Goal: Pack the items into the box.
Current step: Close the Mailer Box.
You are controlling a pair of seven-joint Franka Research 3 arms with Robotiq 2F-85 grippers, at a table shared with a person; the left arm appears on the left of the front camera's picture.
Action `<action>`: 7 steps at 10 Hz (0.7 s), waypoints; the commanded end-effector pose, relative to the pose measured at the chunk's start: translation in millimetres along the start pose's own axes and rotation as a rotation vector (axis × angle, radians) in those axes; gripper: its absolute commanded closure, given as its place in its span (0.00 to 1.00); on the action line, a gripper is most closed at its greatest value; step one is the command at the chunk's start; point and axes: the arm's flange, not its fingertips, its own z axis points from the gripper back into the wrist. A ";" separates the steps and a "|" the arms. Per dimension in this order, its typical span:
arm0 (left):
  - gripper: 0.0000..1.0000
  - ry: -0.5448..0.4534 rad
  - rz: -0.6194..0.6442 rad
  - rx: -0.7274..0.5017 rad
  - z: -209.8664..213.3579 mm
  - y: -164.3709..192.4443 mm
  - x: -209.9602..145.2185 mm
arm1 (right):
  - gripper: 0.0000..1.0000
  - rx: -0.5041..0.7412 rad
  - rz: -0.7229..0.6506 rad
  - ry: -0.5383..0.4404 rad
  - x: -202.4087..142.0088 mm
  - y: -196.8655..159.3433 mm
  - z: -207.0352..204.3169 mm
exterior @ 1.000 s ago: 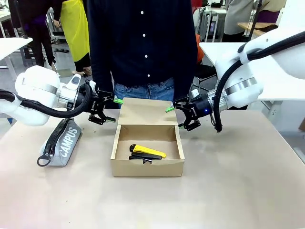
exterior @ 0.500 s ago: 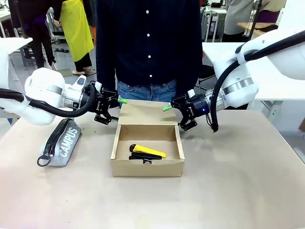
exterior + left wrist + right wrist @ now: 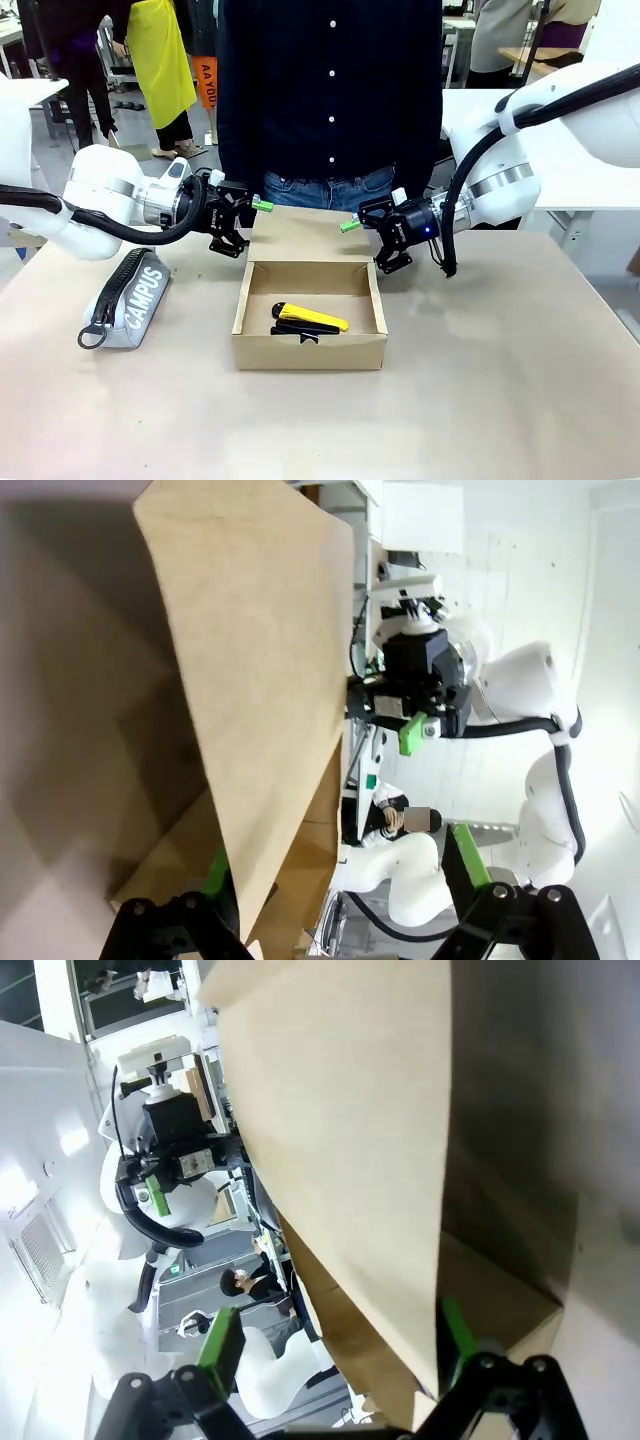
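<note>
The brown cardboard box stands open mid-table, its lid flap tipped back toward the person. Inside it lie the yellow-and-black utility knife and a flat black object. My left gripper is open at the flap's left edge. My right gripper is open at the flap's right edge. In the left wrist view the flap runs between my left gripper's green pads. In the right wrist view the flap likewise sits between the right gripper's pads. Neither pair presses on it.
A grey zipped "CAMPUS" pencil case lies left of the box, under my left arm. A person in a dark shirt stands at the table's far edge, close behind the flap. Bare table spreads in front of and right of the box.
Both grippers have moved inward to the lid flap's side edges, the left one farther. The person has shifted slightly to the right. The box and its contents have stayed put.
</note>
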 end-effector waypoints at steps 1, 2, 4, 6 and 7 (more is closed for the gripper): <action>0.00 0.029 -0.061 -0.056 0.3 -3.0 0.5 | 0.00 0.055 0.057 -0.026 2.5 6.0 5.5; 0.00 0.041 -0.087 -0.078 1.1 -7.6 -4.5 | 0.00 0.067 0.100 -0.038 -0.9 9.9 10.3; 0.00 0.042 -0.148 -0.105 5.4 -24.2 -18.0 | 0.00 0.103 0.212 -0.074 -9.2 18.7 18.9; 0.00 0.036 -0.200 -0.135 4.5 -41.0 -37.4 | 0.00 0.141 0.327 -0.107 -18.6 25.9 25.6; 0.00 0.026 -0.230 -0.145 3.1 -47.6 -46.4 | 0.00 0.147 0.393 -0.134 -26.2 30.1 27.5</action>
